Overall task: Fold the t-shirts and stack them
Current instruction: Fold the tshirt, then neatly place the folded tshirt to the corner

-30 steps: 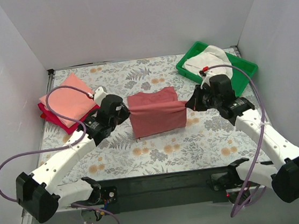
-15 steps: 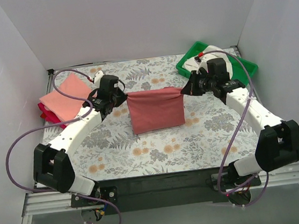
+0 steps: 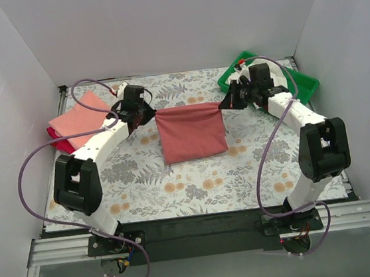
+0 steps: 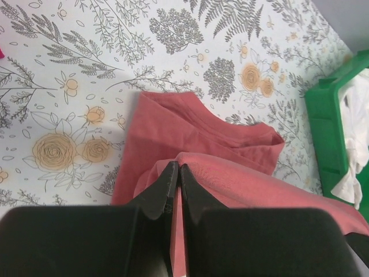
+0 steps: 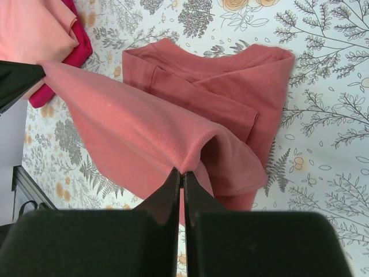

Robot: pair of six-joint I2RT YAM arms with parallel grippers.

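My top camera sits high behind me, looking down over the whole surface [image 3: 196, 177]. My wrist cameras look close past my left gripper [image 4: 174, 168] and right gripper [image 5: 183, 173]; all share the brick-red t-shirt [image 3: 192, 134].

The red shirt [image 3: 191, 132] is a plain dusty brick-red, the pink shirt [image 3: 78, 114] plain salmon, and the crimson shirt [image 3: 56, 141] a deeper red. The tray [image 4: 323, 133] is bright green, the white shirt [image 4: 354, 164] cream. The table [image 3: 196, 180] is white, printed with grey ferns and orange flowers.
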